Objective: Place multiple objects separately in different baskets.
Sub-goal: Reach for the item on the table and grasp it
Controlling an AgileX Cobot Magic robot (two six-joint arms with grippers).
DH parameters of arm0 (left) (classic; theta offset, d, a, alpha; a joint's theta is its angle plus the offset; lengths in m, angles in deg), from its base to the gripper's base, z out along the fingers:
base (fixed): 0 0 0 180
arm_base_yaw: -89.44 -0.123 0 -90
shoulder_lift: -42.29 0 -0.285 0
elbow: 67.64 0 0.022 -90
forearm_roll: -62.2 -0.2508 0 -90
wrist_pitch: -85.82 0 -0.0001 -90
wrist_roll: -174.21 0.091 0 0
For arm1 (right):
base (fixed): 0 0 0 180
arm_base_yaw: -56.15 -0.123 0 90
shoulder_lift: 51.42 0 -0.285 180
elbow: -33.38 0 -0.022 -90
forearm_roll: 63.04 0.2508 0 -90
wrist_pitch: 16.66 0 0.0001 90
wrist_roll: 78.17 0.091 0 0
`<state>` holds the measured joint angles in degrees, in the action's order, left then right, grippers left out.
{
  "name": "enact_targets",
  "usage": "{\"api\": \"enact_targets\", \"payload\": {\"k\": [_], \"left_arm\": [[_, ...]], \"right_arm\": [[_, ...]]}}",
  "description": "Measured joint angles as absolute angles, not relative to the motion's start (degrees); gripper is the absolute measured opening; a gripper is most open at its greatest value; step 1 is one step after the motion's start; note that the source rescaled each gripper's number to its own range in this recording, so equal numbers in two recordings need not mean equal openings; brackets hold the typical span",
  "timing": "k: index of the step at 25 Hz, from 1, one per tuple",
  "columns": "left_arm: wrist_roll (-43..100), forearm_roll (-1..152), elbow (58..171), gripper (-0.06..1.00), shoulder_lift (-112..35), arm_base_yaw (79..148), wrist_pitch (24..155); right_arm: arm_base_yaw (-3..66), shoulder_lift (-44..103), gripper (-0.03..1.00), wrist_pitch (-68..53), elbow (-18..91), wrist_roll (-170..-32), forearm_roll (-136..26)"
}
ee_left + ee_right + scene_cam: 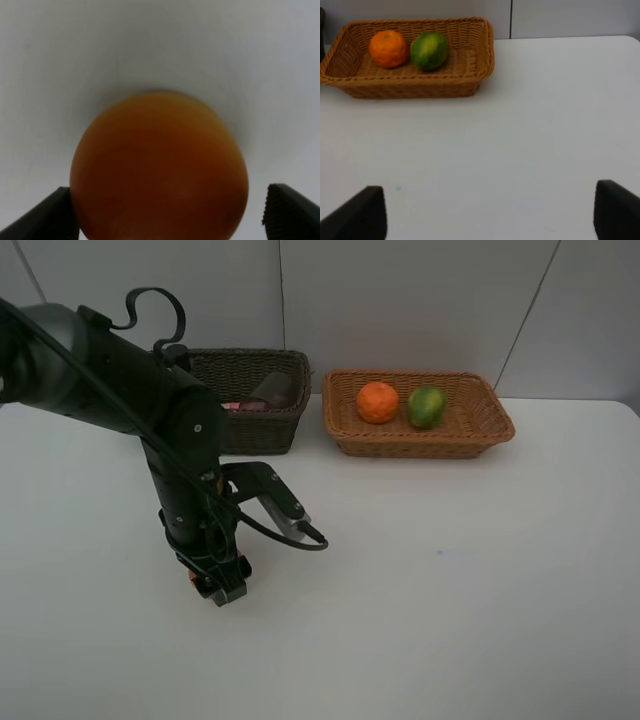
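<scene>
From the high camera, the left gripper (222,585) hangs low over the white table (450,620), pointing down at a spot in the near left; the arm hides nearly all of what lies beneath it, with only a sliver of orange showing beside the fingers. Behind it, the dark brown basket (250,425) holds something pinkish and a dark shape too shadowed to name, and the light orange-tan basket (470,430) just to its right holds the orange (377,402) and the green round fruit (426,406), close together but apart. The right arm is not visible here. In the left wrist view, the red-orange peach-like fruit (159,167) fills the space between the two dark fingers (42,217), which stand wide apart; one sits just at the fruit's flank, the other clear of it, so nothing is clamped yet. The fruit looks round, smooth and probably light; its skin could slip or bruise, so a gentle squeeze across its widest girth seems the safest hold. In the right wrist view, the right gripper (490,212) hovers with its fingers spread over bare table, holding nothing, facing the tan basket with its two fruits.
</scene>
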<state>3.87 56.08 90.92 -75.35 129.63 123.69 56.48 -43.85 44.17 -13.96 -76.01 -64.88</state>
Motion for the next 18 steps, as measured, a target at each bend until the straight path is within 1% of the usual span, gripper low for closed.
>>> {"api": "enact_targets", "payload": {"k": [10,11,14,15,18], "left_arm": [[3.87,56.73,90.92,0.94,-75.42,129.63,123.34],[3.87,56.73,90.92,0.91,-75.42,129.63,123.27],[3.94,56.73,90.92,0.73,-75.42,129.63,122.87],[3.99,56.73,90.92,0.69,-75.42,129.63,122.8],[3.99,56.77,90.92,0.69,-75.42,129.63,122.69]], "right_arm": [[56.48,-43.85,0.79,44.17,-13.96,-76.01,-64.88],[56.48,-43.85,0.79,44.17,-13.96,-76.01,-64.88],[56.48,-43.85,0.79,44.17,-13.96,-76.01,-64.88],[56.48,-43.85,0.79,44.17,-13.96,-76.01,-64.88],[56.48,-43.85,0.79,44.17,-13.96,-76.01,-64.88]]}}
